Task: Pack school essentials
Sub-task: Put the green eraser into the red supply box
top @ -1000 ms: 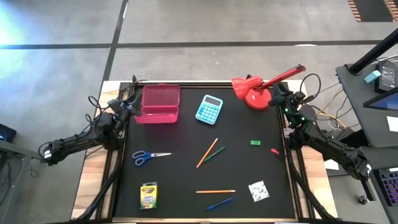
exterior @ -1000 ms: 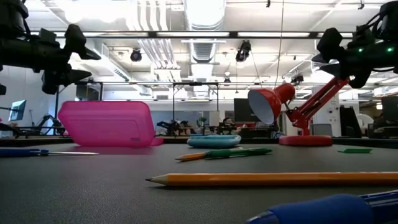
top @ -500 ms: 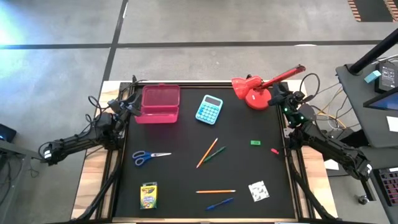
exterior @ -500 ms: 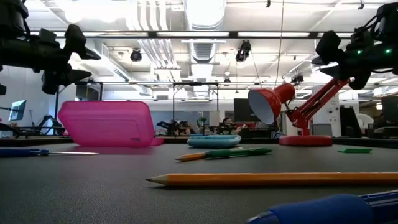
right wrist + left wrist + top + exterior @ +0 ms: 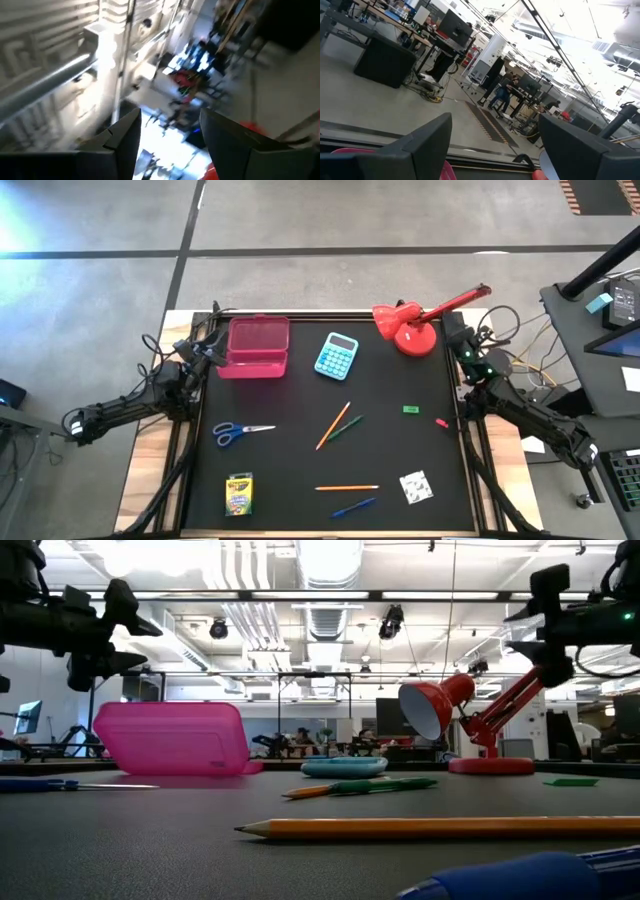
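My right gripper (image 5: 452, 330) is by the red lamp (image 5: 412, 328), upper right, jaws open, empty. Left gripper (image 5: 205, 348) open, empty too. Scissors (image 5: 240, 432) sit lower left; careless reach could clip the lamp.

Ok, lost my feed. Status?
Left gripper open beside pink case. Right gripper open by red lamp. Scissors, pencils, crayon box unpacked. Nothing blocking.
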